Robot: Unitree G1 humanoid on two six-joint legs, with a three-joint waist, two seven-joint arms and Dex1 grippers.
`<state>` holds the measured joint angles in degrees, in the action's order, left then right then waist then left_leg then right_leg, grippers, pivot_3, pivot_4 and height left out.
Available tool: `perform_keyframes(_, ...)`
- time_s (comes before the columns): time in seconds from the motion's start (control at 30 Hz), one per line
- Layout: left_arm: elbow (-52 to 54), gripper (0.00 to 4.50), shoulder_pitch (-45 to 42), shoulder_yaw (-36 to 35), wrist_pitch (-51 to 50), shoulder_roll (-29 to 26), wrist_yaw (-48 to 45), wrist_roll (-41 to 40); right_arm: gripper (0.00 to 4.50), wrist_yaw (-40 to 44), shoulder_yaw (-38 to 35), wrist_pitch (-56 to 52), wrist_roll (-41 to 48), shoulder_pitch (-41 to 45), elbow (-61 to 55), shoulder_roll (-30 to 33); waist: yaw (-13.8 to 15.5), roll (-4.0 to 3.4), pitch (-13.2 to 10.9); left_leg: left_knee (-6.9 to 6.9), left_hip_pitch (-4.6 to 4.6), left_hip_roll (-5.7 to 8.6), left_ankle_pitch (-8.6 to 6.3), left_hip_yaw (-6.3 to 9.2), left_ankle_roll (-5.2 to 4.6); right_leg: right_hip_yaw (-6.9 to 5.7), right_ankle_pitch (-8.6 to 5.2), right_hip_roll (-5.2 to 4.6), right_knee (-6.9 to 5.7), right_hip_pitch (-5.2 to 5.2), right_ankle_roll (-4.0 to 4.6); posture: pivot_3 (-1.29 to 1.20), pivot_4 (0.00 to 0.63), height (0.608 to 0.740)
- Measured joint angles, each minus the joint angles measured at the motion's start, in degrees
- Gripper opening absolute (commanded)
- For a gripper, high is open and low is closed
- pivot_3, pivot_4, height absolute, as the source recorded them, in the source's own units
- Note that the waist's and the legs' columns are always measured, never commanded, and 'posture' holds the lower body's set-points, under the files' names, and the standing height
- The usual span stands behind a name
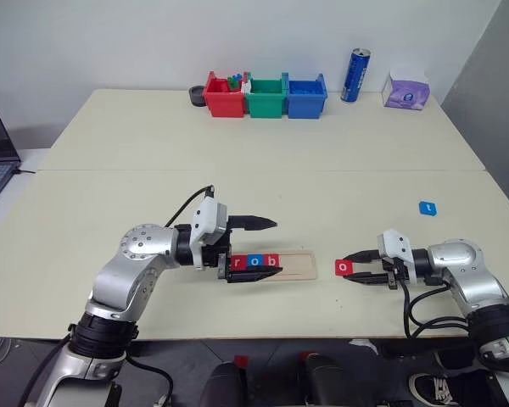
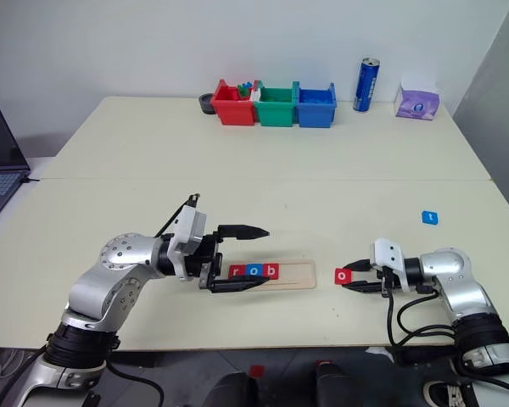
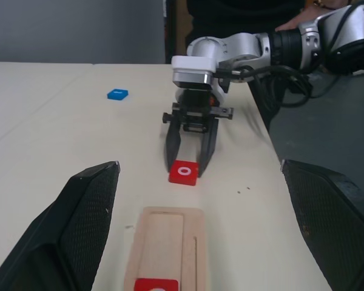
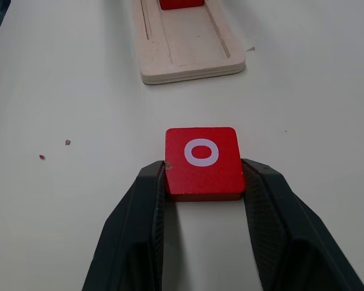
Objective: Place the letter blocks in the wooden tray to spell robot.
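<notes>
A pale desk (image 1: 263, 144) stands against a white wall, with red, green and blue bins (image 1: 266, 96), a blue can (image 1: 355, 75) and a tissue box (image 1: 405, 89) along its far edge. Near the front edge lies the wooden tray (image 1: 295, 265), already holding three tiles that read r, o, b: red r (image 1: 237, 262), blue o (image 1: 254, 261) and red b (image 1: 271, 261). Its right end is bare. The left gripper (image 1: 256, 251) sits around the tray's filled end with its fingers spread wide, pinching nothing. Just right of the tray, the red o tile (image 4: 202, 162) rests on the desk, and the right gripper (image 4: 203, 182) has a finger against each side of it, pinching it. The blue t tile (image 1: 427, 207) lies well apart towards the right edge. By my reckoning three letters are done; the second o and the t remain.
</notes>
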<state>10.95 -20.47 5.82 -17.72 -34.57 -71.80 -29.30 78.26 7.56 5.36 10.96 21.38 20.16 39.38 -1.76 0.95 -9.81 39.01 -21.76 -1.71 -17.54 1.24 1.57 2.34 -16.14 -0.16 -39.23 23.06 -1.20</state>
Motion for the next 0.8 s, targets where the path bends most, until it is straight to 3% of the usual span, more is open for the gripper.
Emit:
perform_keyframes(0.3,-3.9,4.5,-0.5,-3.5,-0.3,-3.4,-1.4,0.1,1.45,-6.5,2.3,-12.6,1.5,1.0,-12.8,-5.7,0.0,-0.01,0.0,-0.01,-0.06,0.01,0.0,0.03,0.0,-0.04,-0.01,0.05,-0.06,0.1,0.01,0.0,0.15,0.74)
perform_keyframes(0.8,-1.5,4.5,2.9,-4.0,-0.3,-4.0,-0.9,0.1,1.45,-8.9,8.8,-15.4,-1.1,5.1,-12.3,-11.1,0.1,-0.01,0.0,-0.03,-0.13,0.01,0.0,0.03,0.0,-0.06,-0.01,0.0,0.03,0.12,0.01,0.0,0.15,0.74)
